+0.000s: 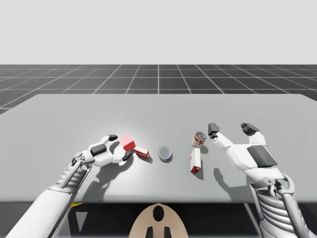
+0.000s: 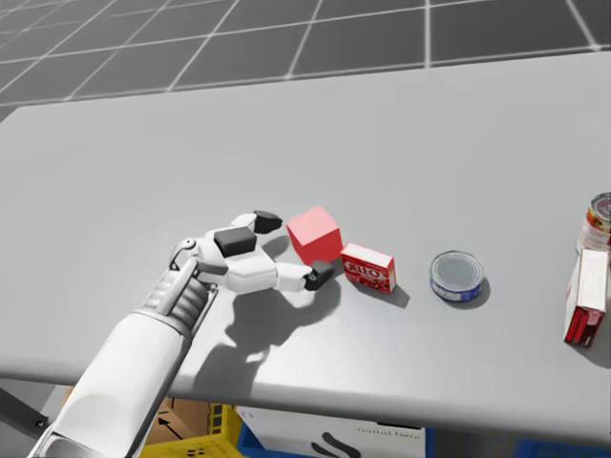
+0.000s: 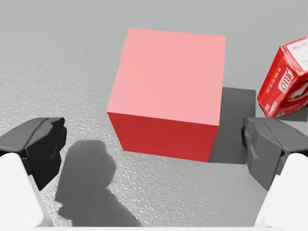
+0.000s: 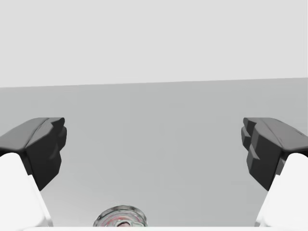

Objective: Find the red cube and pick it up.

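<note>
On grey flat table [image 1: 74, 114], left end effector [image 2: 294, 248] wide open, gripping nothing, straddling solid red cube [image 3: 168, 91] without contact; best lowered, centred, closed squarely on opposite faces, clear of small red rectangular box [image 2: 368, 268] just beside.

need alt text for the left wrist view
A red cube sits on the grey table between the open fingers of the left gripper, touching neither. A small red box lies beside the cube, ahead of one finger.
</note>
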`<action>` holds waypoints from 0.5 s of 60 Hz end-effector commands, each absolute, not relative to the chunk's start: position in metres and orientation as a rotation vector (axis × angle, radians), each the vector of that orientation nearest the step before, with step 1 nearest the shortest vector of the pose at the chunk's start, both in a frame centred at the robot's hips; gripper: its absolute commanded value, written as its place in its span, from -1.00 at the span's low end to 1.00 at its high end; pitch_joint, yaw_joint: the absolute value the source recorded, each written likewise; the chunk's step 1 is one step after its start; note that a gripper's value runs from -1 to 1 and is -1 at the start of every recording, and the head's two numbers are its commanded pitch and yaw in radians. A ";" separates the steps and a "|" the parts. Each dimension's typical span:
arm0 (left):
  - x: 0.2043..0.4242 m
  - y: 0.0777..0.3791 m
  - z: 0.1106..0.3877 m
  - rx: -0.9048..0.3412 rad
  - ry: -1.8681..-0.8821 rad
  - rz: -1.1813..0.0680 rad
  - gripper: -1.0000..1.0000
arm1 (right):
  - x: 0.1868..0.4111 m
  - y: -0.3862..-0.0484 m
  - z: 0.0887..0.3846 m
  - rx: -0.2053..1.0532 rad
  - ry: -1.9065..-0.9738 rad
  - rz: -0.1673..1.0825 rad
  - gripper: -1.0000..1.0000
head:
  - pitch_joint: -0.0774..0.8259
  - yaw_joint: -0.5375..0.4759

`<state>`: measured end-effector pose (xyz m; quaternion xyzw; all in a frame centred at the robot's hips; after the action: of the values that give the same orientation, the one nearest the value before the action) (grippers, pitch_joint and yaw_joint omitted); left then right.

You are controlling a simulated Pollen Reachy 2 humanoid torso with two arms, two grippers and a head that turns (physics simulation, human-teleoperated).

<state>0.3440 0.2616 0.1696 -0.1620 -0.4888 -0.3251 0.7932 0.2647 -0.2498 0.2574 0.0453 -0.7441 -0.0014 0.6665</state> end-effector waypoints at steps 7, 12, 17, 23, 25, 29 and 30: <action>0.360 0.247 0.164 -0.355 -1.036 -0.698 -1.00 | 0.264 -0.250 0.257 0.112 -1.680 -0.011 -1.00 | 0.58 0.57; 0.362 0.248 0.161 -0.368 -1.029 -0.690 -1.00 | 0.264 -0.250 0.257 0.113 -1.680 -0.011 -1.00 | 0.58 0.57; 0.362 0.248 0.159 -0.374 -1.028 -0.694 -0.32 | 0.264 -0.250 0.257 0.116 -1.680 -0.012 -1.00 | 0.58 0.56; 0.360 0.249 0.157 -0.383 -1.025 -0.701 1.00 | 0.264 -0.250 0.258 0.115 -1.680 -0.013 -1.00 | 0.58 0.56; 0.359 0.249 0.157 -0.388 -1.023 -0.703 1.00 | 0.264 -0.250 0.258 0.115 -1.680 -0.013 -1.00 | 0.57 0.56; 0.357 0.250 0.157 -0.389 -1.022 -0.711 1.00 | 0.264 -0.250 0.258 0.117 -1.680 -0.014 -1.00 | 0.54 0.56; 0.357 0.250 0.157 -0.390 -1.022 -0.712 1.00 | 0.264 -0.250 0.258 0.117 -1.680 -0.014 -1.00 | 0.53 0.56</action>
<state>0.3599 0.2500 0.1624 -0.1758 -0.4829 -0.3279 0.7927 0.2644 -0.2511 0.2582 0.0485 -0.7446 -0.0030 0.6657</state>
